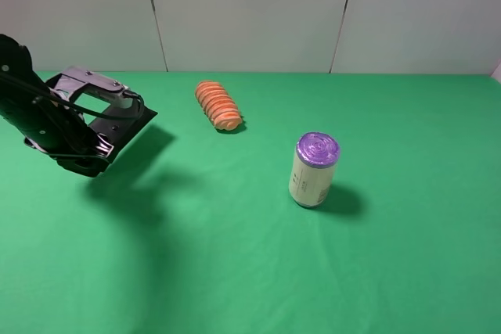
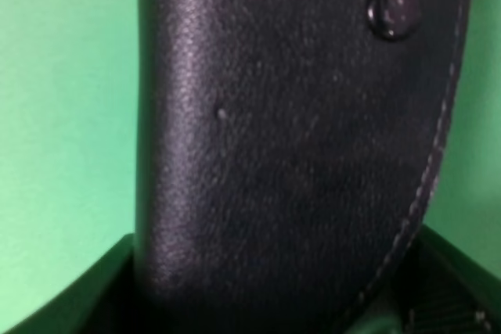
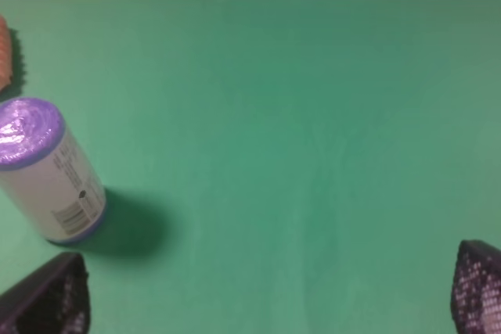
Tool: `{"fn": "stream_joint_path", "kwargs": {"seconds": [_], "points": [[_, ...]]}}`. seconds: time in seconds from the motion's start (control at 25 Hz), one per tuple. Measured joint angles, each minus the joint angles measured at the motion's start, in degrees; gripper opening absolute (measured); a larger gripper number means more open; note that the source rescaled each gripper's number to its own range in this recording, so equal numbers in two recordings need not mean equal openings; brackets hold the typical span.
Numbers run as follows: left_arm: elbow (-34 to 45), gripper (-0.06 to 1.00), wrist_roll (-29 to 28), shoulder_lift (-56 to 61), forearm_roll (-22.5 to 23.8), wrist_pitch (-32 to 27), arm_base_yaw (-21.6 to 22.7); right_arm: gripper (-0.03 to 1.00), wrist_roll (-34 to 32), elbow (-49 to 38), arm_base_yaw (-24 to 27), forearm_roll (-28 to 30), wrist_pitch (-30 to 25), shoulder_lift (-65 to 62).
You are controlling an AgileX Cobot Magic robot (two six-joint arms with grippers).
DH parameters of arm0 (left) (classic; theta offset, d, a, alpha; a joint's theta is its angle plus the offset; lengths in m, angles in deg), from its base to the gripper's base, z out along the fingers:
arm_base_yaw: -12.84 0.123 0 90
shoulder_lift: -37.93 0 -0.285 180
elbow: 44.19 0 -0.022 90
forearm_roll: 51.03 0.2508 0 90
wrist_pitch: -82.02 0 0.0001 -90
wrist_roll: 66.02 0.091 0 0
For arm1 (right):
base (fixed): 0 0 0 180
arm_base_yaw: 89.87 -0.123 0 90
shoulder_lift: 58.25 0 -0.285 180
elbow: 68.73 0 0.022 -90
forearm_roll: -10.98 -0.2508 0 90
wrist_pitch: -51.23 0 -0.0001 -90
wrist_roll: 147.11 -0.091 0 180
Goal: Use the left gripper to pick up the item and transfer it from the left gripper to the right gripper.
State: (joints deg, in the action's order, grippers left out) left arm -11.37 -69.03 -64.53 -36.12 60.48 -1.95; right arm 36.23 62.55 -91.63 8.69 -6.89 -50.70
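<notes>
The item [image 1: 131, 127], a flat black leather-like case, hangs tilted above the green cloth at the far left. My left gripper [image 1: 92, 145] is shut on it. The left wrist view is almost filled by the item [image 2: 297, 154], its small snap [image 2: 394, 10] showing near one end, and the fingers [image 2: 82, 299] press on it from both sides. My right gripper [image 3: 266, 295] appears only in the right wrist view. Its fingertips [image 3: 47, 299] stand wide apart, open and with nothing between them, above bare cloth.
A cream can with a purple top [image 1: 315, 170] stands upright right of centre and also shows as the can [image 3: 47, 170] beside my right gripper. An orange ridged bread-like piece [image 1: 218, 104] lies further back. The green cloth [image 1: 235, 271] ends at a white wall.
</notes>
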Motion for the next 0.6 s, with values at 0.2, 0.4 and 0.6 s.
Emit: {"fn": "stream_joint_path", "kwargs": {"seconds": [0.2,0.4,0.6], "points": [[0.0,0.03,1.4,4.6,0.0,-5.6,0.0,1.00,0.0,0.0,0.0,0.0,0.0,0.0],[0.0,0.02,2.4,10.2,0.0,-8.8,0.0,1.00,0.0,0.0,0.0,0.0,0.0,0.0],[-1.2,0.02,3.4,15.3,0.0,-12.3,0.0,1.00,0.0,0.0,0.0,0.0,0.0,0.0]]}}
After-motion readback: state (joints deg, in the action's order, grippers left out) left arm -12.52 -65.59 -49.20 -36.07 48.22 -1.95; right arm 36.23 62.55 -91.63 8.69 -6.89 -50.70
